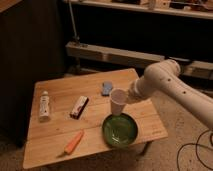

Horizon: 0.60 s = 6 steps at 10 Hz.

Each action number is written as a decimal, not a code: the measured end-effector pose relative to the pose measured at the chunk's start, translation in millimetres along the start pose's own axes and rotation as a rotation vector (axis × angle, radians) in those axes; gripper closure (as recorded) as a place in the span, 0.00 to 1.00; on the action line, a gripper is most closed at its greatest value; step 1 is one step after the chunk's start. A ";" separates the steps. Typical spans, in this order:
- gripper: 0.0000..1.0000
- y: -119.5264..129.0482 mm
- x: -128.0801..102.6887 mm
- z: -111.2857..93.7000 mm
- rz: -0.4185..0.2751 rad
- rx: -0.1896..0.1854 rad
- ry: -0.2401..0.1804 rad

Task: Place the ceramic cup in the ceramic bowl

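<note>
Camera view, one-armed robot at a wooden table [50,134]. The white arm [167,80] reaches in from the right; its gripper [128,97] sits over the table's right-hand half, fingers clamped on the side of the ceramic cup [118,102]. The cup is held clear of the table, roughly upright with its mouth up, its narrow base just over the far rim of the ceramic bowl [107,131], not yet inside. The bowl, dark green with pale marks, rests near the table's front right edge. Other items on the table: a white bottle [44,106] lying at the left, a dark packet [79,106] near the centre, a blue object [107,88] behind the cup, a carrot [74,142] at the front – all well apart from the bowl
</note>
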 end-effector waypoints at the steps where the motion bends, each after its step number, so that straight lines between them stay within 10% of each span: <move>1: 1.00 23.7 -16.6 -5.2 0.025 -0.008 0.008; 6: 1.00 77.6 -54.3 0.7 0.035 -0.016 0.024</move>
